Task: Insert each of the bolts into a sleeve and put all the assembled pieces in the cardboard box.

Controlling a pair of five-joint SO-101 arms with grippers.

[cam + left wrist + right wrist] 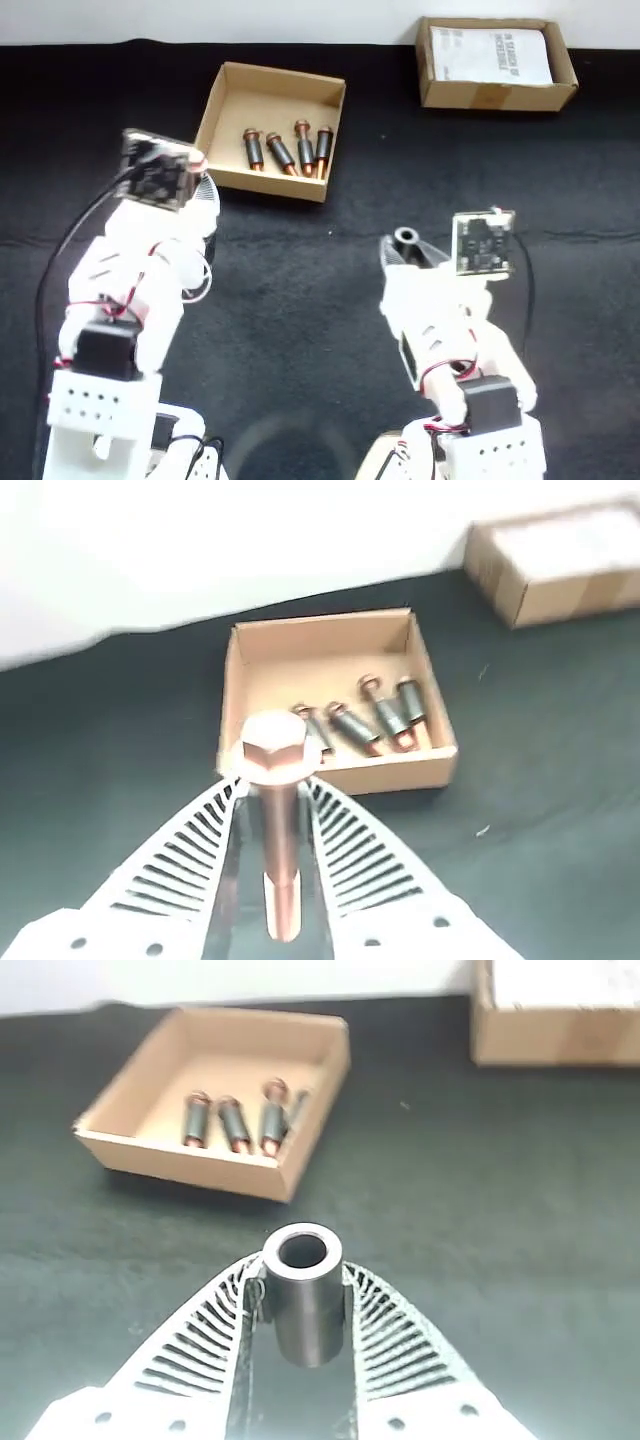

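Nearest the arms, the left claw (272, 788) was clamped on a copper bolt (272, 860). The bolt's head pointed away from the wrist, and it was held above the desk (300, 290) just beside the near corner of the cardboard box (228, 115). The right claw (301, 1272) gripped a grey sleeve (303, 1320) with its open bore facing outward, over the dark desk and well apart from the bolt. These two parts were not yet joined, so I judged one assembly to be in hand: the bolt had to go across and slide into the sleeve.

Farther on, the cardboard box already held four assembled pieces (281, 154) lying side by side. This pair seemed to be the last, with its joining and drop into the box left to do. Beyond, a second box (495, 96) held a printed sheet (490, 55).
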